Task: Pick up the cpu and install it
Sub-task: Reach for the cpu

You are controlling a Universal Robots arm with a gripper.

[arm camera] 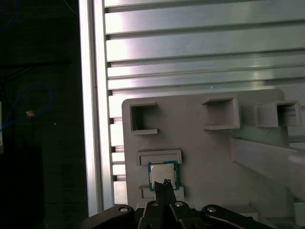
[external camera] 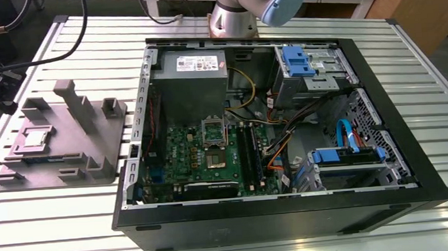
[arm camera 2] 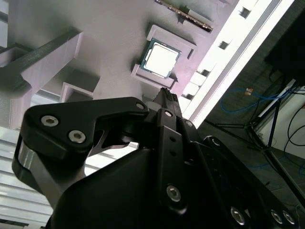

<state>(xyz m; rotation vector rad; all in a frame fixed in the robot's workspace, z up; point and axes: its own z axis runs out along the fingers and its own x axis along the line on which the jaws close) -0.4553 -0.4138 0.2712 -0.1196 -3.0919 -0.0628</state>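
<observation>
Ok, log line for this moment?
stage: pre-grasp | gripper: shut, empty, above cpu | cpu: lying in grey tray pocket | contact: cannot tell

Part of the worktop (external camera: 431, 120) is taken in by the exterior view from high up and well away from the tray (external camera: 39, 184), with the camera tilted downward. The tray is seen at the exterior view's left of the open computer case (external camera: 290, 217). Both wrist views are set close above the tray and aimed past the gripper (arm camera: 165, 183). In the first wrist view the tray is faced almost squarely from above. In the second wrist view it is seen obliquely, with the floor (arm camera 2: 238, 109) beyond it. The tray's pocket holding the cpu (arm camera: 163, 174) is shared by all three views.
</observation>
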